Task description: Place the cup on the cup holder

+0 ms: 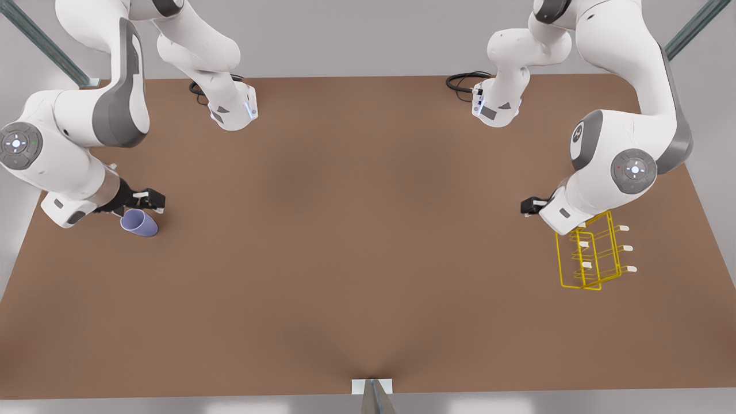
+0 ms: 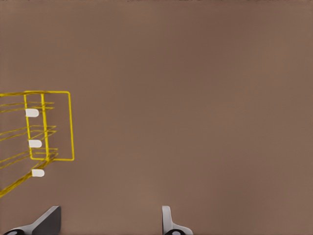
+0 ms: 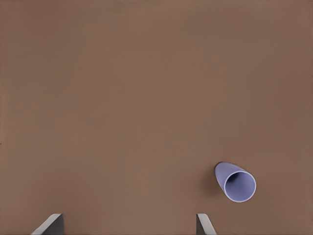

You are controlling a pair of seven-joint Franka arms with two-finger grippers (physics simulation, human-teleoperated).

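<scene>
Pale lavender cup (image 1: 139,222) upright on brown table (image 1: 356,241), right gripper (image 1: 150,200) at its 12 o'clock, fingers wide, left gripper (image 1: 530,206) spread beside yellow wire cup holder (image 1: 592,256).

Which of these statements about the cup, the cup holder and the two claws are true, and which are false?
1. The cup hangs on the cup holder. False: it rests on the table, far across from the holder.
2. The right claw is close beside the cup. True.
3. The left claw grips the cup holder. False: it is open and holds nothing, near the holder.
4. The holder's prongs end in white caps. True.
</scene>
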